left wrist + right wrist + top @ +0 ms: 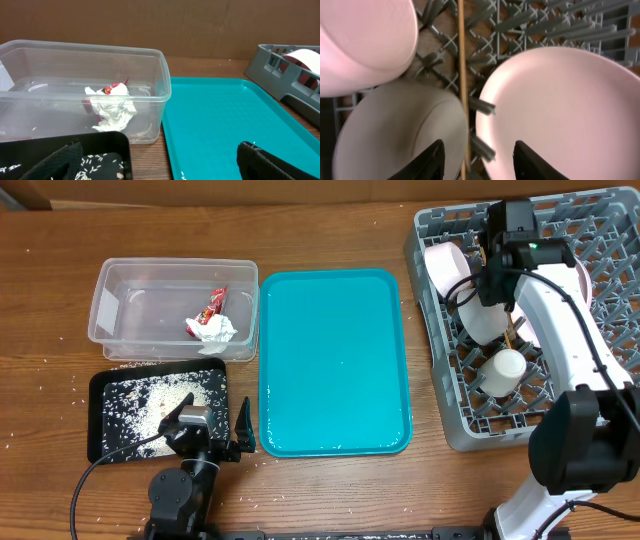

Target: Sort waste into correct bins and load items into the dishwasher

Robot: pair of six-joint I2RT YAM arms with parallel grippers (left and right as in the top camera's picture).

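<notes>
The red-and-white wrapper (210, 322) lies in the clear tub (120, 290); it also shows in the left wrist view (112, 102). Rice grains (150, 405) lie in the black tray (100, 385). My left gripper (212, 422) is open and empty, raised over the black tray's edge (122, 142) and the gap beside the teal tray. My right gripper (497, 275) is open over the grey rack (440, 410). In its wrist view a wooden chopstick (461, 60) stands between the open fingers (479, 160), ungripped, with the pale pink plate (565, 110) to the right, a white bowl (365, 40) and a grey bowl (400, 130) to the left.
A teal serving tray (335, 360) lies between the bins and the rack. A white cup (503, 370) lies in the rack's front part. Loose grains are scattered on the wooden table (60, 395) around the black tray.
</notes>
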